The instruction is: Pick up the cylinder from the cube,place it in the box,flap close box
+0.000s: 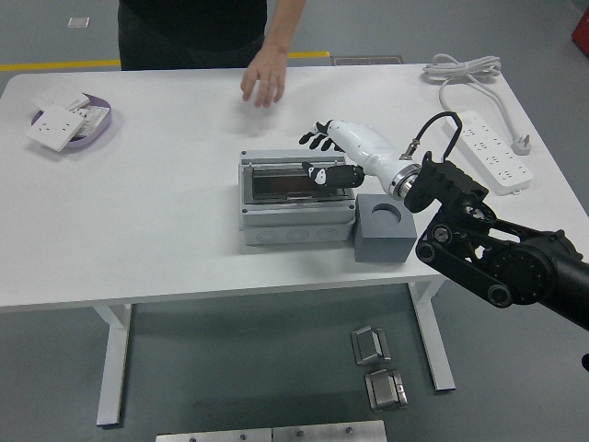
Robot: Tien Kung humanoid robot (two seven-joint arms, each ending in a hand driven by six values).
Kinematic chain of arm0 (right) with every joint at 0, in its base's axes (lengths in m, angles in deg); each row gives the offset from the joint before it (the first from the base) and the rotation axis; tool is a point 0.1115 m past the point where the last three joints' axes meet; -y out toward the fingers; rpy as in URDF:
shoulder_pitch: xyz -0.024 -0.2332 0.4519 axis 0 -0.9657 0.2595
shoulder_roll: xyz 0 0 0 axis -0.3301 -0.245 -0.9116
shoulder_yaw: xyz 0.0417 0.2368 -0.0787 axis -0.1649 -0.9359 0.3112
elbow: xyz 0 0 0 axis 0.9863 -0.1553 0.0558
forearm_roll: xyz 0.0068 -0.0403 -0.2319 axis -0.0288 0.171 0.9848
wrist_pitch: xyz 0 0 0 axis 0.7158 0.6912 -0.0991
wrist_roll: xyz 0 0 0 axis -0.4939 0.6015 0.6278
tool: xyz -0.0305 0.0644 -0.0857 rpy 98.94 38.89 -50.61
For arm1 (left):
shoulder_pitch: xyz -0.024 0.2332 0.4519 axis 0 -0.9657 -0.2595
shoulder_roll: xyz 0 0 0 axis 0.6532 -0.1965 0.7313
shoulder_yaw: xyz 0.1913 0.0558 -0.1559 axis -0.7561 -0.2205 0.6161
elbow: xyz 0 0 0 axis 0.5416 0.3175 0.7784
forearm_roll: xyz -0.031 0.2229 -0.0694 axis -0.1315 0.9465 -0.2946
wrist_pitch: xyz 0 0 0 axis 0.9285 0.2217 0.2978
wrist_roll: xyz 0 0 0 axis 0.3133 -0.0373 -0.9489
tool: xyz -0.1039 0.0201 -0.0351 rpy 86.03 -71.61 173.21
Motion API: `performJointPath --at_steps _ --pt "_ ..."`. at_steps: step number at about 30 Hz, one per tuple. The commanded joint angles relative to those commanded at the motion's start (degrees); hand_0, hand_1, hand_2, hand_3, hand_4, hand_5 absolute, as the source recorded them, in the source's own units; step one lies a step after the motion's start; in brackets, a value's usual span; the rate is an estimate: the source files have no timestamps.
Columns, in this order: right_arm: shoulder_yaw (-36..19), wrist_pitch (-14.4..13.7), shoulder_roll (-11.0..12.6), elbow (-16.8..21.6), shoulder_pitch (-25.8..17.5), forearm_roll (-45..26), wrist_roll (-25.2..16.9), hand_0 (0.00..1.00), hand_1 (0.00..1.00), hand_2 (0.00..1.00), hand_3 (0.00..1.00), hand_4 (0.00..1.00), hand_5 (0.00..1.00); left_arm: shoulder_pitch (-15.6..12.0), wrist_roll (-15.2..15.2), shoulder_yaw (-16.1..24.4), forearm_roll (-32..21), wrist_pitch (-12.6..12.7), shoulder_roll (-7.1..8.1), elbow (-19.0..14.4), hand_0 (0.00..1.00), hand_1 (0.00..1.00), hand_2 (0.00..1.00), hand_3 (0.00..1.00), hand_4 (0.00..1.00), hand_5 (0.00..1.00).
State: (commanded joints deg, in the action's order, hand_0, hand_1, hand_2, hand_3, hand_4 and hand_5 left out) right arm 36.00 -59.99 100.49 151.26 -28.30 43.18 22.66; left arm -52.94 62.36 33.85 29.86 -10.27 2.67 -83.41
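Note:
The grey box (294, 214) stands mid-table with its dark see-through flap lying flat over the top. Right beside it stands the grey cube (382, 235), whose round top hole holds nothing. I cannot see the cylinder anywhere. My right hand (314, 157), white with black fingers (318, 141), hovers over the box's back right corner. It is open, its fingers are spread and it holds nothing. The thumb (324, 173) points left over the flap's right end. A person's hand (262, 83) hangs over the table's far side, away from the box.
A white power strip (492, 149) with its coiled cable (465, 66) lies at the back right. At the far left sits a purple dish (72, 122) of white switch plates. Metal parts (373, 345) lie on the floor under the table.

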Motion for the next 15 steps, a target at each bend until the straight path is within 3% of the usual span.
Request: performJointPath --at_steps 4,8,15 --pt "-7.9 -1.3 0.8 4.2 -5.1 2.3 -0.7 0.583 0.628 0.655 0.698 0.589 0.283 -0.6 -0.5 0.8 0.4 0.3 -0.33 0.0 0.598 0.621 0.609 0.610 0.663 0.298" --pt "-16.5 -3.2 -0.5 7.7 -10.9 2.7 -3.2 0.574 0.628 0.653 0.698 0.585 0.274 -1.1 -0.5 0.9 0.3 0.4 -0.80 0.0 0.598 0.621 0.609 0.610 0.662 0.298" --pt "-31.2 -6.3 -2.6 9.0 -20.9 -0.7 -8.6 0.572 0.624 0.649 0.691 0.585 0.270 -1.3 -0.3 0.5 -0.2 0.5 -1.44 0.0 0.598 0.621 0.609 0.610 0.662 0.297"
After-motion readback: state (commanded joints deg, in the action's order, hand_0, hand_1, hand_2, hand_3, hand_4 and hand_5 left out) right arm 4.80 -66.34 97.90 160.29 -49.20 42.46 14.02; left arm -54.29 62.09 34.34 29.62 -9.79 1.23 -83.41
